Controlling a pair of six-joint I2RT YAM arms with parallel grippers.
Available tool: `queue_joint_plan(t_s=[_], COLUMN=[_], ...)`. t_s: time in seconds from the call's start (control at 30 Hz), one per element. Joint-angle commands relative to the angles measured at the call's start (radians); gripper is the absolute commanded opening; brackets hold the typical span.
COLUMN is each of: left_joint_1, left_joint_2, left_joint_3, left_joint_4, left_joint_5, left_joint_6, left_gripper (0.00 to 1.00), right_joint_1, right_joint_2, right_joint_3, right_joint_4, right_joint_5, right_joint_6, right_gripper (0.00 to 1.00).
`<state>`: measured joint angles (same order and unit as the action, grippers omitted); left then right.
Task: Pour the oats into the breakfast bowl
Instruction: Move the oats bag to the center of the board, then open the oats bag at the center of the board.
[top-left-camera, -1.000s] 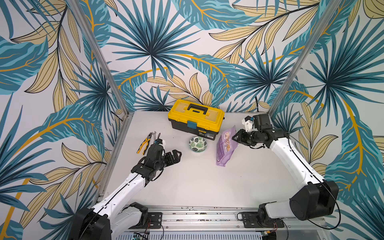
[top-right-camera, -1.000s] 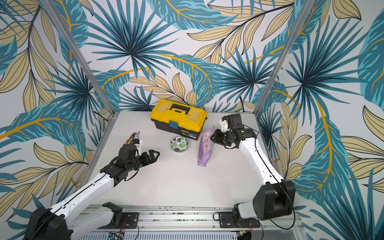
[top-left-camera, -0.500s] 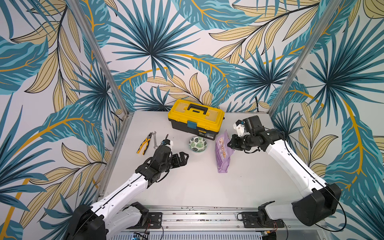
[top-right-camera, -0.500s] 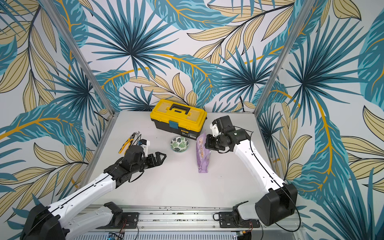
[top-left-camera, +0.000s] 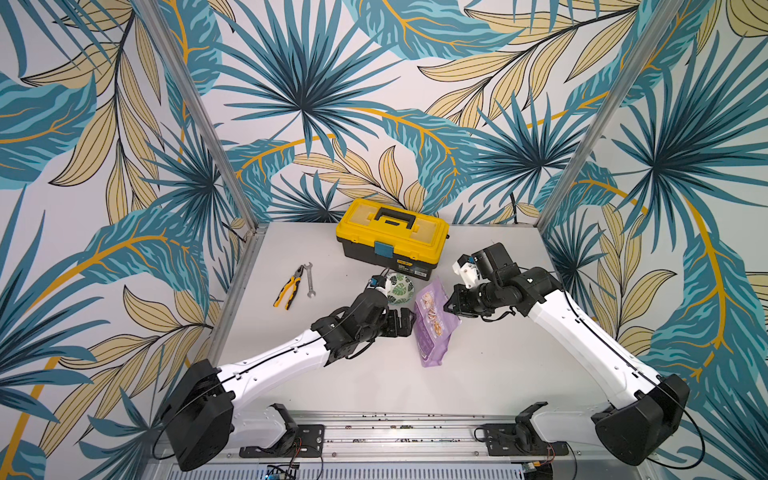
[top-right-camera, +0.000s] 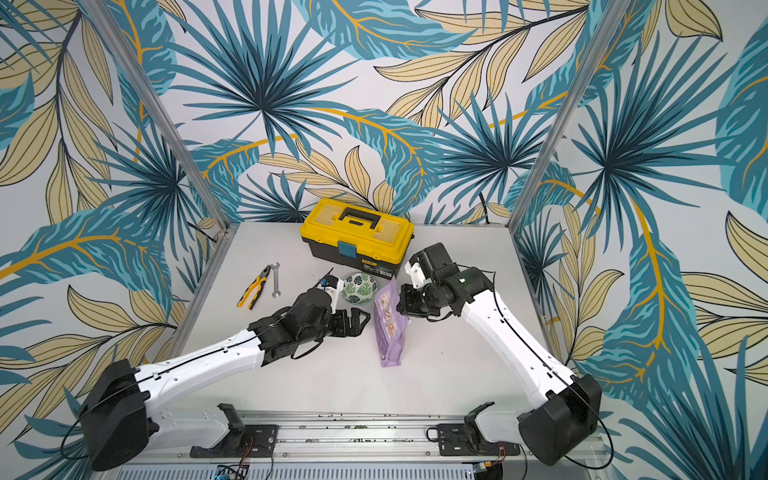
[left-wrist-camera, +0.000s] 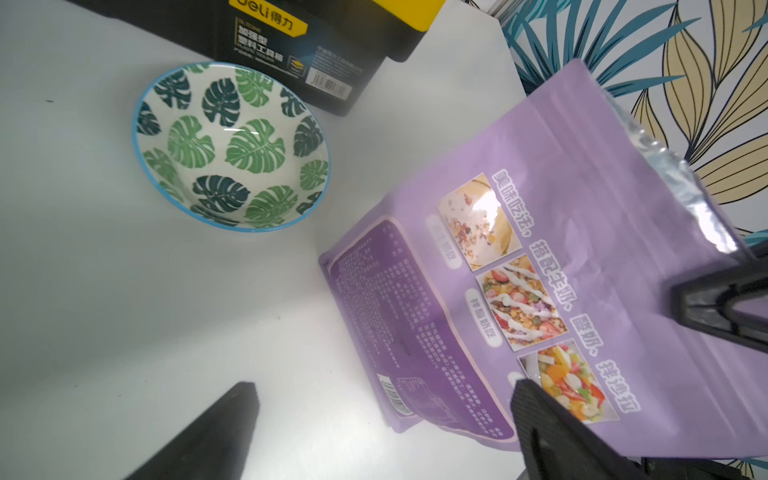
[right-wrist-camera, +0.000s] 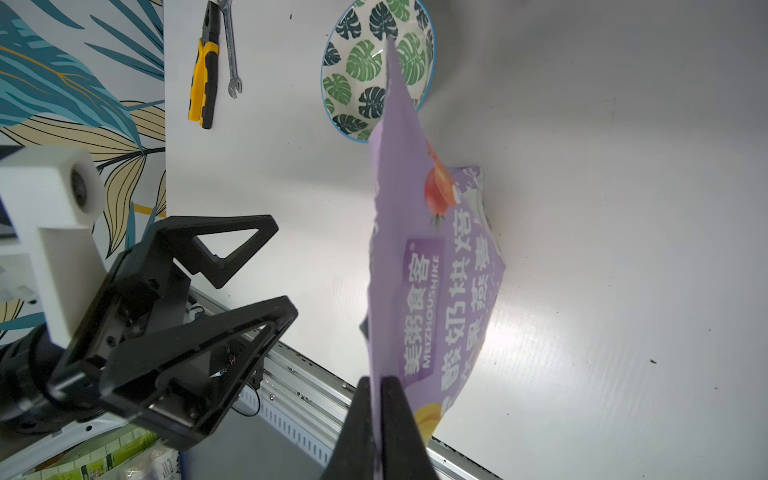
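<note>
The oats are hidden inside a light purple pouch (top-left-camera: 432, 328) (top-right-camera: 388, 328) that leans on the table with its bottom toward the front. My right gripper (top-left-camera: 451, 307) (right-wrist-camera: 376, 386) is shut on the pouch's (right-wrist-camera: 436, 270) thin upper edge. Just behind the pouch stands the breakfast bowl (top-left-camera: 400, 288) (top-right-camera: 360, 287), white with green leaves and a blue rim, and it is empty in the left wrist view (left-wrist-camera: 232, 145). My left gripper (top-left-camera: 405, 324) (left-wrist-camera: 384, 388) is open, right beside the pouch's (left-wrist-camera: 540, 270) printed side, one finger over its lower corner.
A yellow-and-black toolbox (top-left-camera: 392, 237) stands at the back, close behind the bowl. Yellow-handled pliers (top-left-camera: 289, 289) and a wrench (top-left-camera: 308, 279) lie at the left of the table. The metal rail (top-left-camera: 395, 428) runs along the front edge.
My left arm has swung right, bringing its open gripper up to the pouch. My right gripper has shut on the pouch's top edge and shifted it left and toward the front.
</note>
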<state>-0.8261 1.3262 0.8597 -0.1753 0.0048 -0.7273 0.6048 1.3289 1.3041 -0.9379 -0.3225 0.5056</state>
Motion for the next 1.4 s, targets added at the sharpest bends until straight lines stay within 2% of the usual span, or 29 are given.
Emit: queue_joint_plan(t_s=[0.0, 0.13, 0.37, 0.7, 0.87, 1.0, 1.37], left_joint_1=[-0.027, -0.037, -0.04, -0.039, -0.039, -0.039, -0.039], left_joint_2=[0.058, 0.123, 0.164, 0.164, 0.164, 0.161, 0.158], left_joint_3=[0.05, 0.074, 0.063, 0.051, 0.049, 0.05, 0.052], left_joint_4=[0.033, 0.047, 0.065, 0.063, 0.059, 0.058, 0.043], left_joint_5=[-0.031, -0.035, -0.05, -0.061, -0.062, -0.064, -0.075], left_joint_6=[0.022, 0.017, -0.003, -0.004, -0.004, -0.002, 0.003], left_gripper=[1.0, 1.0, 1.0, 1.0, 1.0, 1.0, 1.0], right_joint_1=[0.003, 0.003, -0.002, -0.021, -0.034, -0.034, -0.034], right_joint_2=[-0.018, -0.02, -0.004, 0.008, -0.004, 0.01, 0.012], right_joint_3=[-0.021, -0.011, 0.04, 0.07, 0.078, 0.08, 0.047], right_joint_4=[0.061, 0.063, 0.053, 0.052, 0.042, 0.031, 0.056], right_joint_5=[-0.002, 0.035, 0.129, 0.16, 0.197, 0.182, 0.12], right_joint_6=[0.008, 0.002, 0.007, 0.016, 0.017, 0.008, 0.001], right_gripper=[0.16, 0.26, 0.35, 0.35, 0.29, 0.22, 0.23])
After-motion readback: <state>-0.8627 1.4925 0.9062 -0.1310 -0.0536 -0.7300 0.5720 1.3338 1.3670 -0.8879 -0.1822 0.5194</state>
